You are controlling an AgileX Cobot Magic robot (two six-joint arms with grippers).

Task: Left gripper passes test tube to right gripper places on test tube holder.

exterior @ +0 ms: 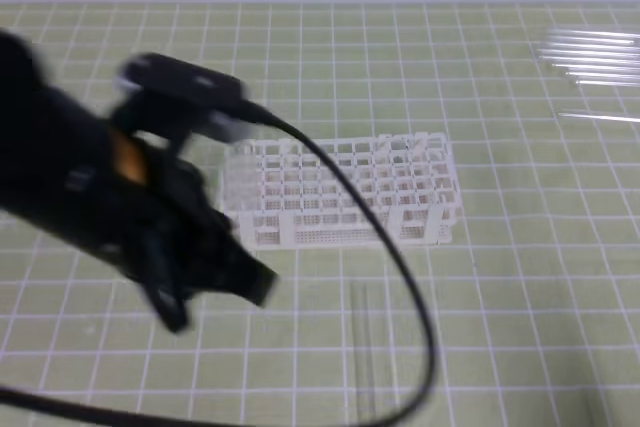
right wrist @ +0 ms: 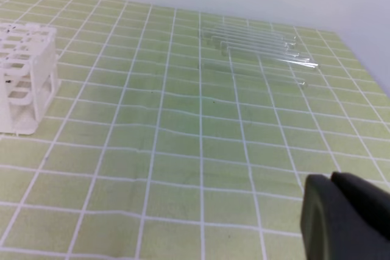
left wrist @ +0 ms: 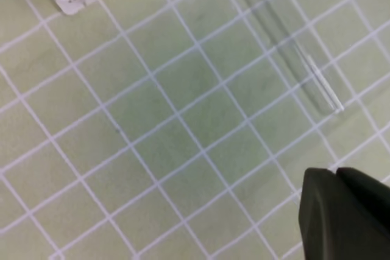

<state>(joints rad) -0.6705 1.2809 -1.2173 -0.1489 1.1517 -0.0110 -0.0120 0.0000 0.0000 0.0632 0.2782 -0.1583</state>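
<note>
Test tube (left wrist: 286, 47) lies flat just in front of holder (exterior: 345, 192) | thin slick glass, pinch mid-length gently | your left gripper (left wrist: 341, 208) pressed together, empty

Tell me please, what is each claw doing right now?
Left claw: closed, holding nothing.
Right claw: closed, holding nothing.

The tube (left wrist: 286, 50) is slim clear glass, lying flat on the green gridded mat (exterior: 520, 277), empty, near the mat's front edge and apart from the rack (exterior: 345, 192), just in front of it. In the left wrist view it runs diagonally, its open rim toward the lower right. The rack is white plastic, a lattice of square holes with perforated sides, standing upright mid-mat.
</note>
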